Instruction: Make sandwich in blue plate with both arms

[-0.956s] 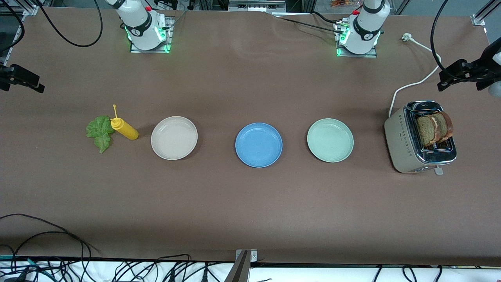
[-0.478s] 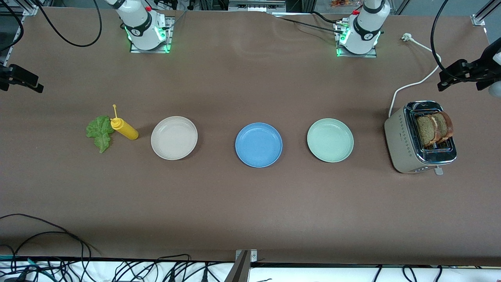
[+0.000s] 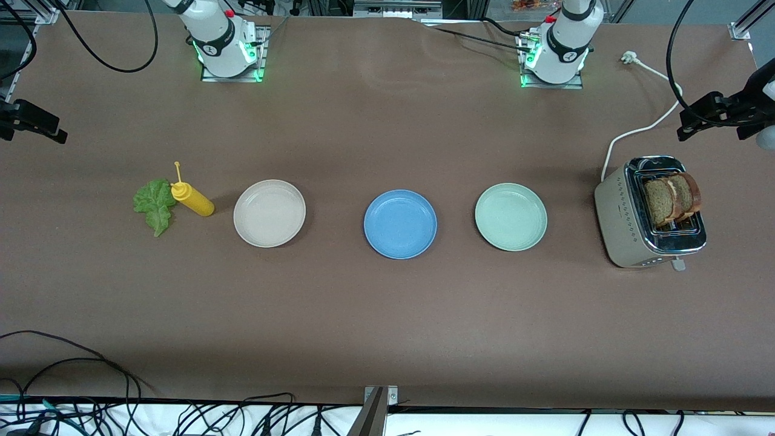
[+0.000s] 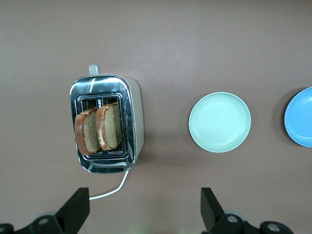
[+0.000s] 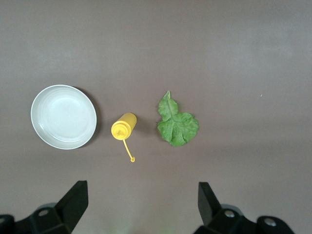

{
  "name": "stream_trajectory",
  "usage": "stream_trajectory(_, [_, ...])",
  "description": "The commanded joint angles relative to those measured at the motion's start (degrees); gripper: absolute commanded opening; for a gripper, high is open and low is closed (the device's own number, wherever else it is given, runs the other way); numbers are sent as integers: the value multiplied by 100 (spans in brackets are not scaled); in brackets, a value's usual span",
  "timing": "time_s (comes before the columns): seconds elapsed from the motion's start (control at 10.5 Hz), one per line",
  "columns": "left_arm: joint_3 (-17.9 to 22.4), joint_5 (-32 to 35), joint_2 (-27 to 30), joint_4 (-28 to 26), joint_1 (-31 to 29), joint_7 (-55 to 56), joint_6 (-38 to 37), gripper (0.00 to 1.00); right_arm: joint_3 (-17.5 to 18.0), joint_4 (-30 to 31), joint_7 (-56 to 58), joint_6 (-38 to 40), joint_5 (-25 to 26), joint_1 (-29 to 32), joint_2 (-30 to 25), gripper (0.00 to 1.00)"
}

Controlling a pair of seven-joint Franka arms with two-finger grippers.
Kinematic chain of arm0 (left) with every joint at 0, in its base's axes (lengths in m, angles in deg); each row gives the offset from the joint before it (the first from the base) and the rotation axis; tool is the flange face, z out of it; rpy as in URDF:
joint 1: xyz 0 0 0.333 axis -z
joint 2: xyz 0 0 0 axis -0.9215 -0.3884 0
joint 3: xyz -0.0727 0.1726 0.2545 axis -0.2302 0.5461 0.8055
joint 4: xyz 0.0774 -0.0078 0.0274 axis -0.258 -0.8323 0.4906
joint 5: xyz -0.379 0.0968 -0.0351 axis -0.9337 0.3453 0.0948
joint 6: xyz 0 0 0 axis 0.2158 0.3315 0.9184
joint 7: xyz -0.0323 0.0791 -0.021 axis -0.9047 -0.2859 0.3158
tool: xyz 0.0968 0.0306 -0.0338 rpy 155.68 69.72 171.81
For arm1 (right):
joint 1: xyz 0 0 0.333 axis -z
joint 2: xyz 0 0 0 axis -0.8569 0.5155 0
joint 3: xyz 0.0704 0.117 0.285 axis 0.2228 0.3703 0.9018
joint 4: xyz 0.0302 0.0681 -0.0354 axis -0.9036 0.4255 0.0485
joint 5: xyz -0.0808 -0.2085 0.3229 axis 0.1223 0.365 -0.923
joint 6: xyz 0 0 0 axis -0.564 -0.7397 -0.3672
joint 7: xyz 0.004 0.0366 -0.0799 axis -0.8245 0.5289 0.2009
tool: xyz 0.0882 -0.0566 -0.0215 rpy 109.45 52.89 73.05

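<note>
The blue plate (image 3: 400, 224) sits bare at the table's middle; its edge shows in the left wrist view (image 4: 300, 117). Two brown toast slices (image 3: 669, 198) stand in the toaster (image 3: 617, 224) at the left arm's end, and also show in the left wrist view (image 4: 100, 129). A green lettuce leaf (image 3: 154, 204) lies at the right arm's end, seen in the right wrist view (image 5: 176, 124). My left gripper (image 4: 145, 212) is open and empty, high above the table beside the toaster (image 4: 136, 117). My right gripper (image 5: 141, 209) is open and empty, high above the lettuce area.
A yellow squeeze bottle (image 3: 194, 200) lies beside the lettuce. A beige plate (image 3: 269, 213) and a pale green plate (image 3: 510, 217) flank the blue plate. The toaster's white cord (image 3: 642, 130) runs toward the left arm's base. Loose cables hang at the table's near edge.
</note>
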Motion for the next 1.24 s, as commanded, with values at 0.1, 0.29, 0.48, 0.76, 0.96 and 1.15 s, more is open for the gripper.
stream_trajectory(0.1, [21,-94,-84,165,-27,-27,-25,100,6,-132,7,122,31,9,15,100])
stream_trajectory(0.29, [21,-103,-84,156,-36,-27,-25,100,-3,-132,7,122,31,9,15,100])
stream_trajectory(0.48, [21,-77,-84,156,-27,-27,-25,100,-3,-132,-1,122,22,0,15,100])
stream_trajectory(0.76, [21,-85,-84,156,-27,-27,-25,100,-3,-132,-1,122,31,9,15,100])
stream_trajectory(0.96, [13,-120,-32,60,-36,26,18,100,6,-132,-1,113,31,9,15,100])
stream_trajectory(1.15, [4,-199,64,-264,-62,17,193,100,6,-132,-1,113,31,0,15,100])
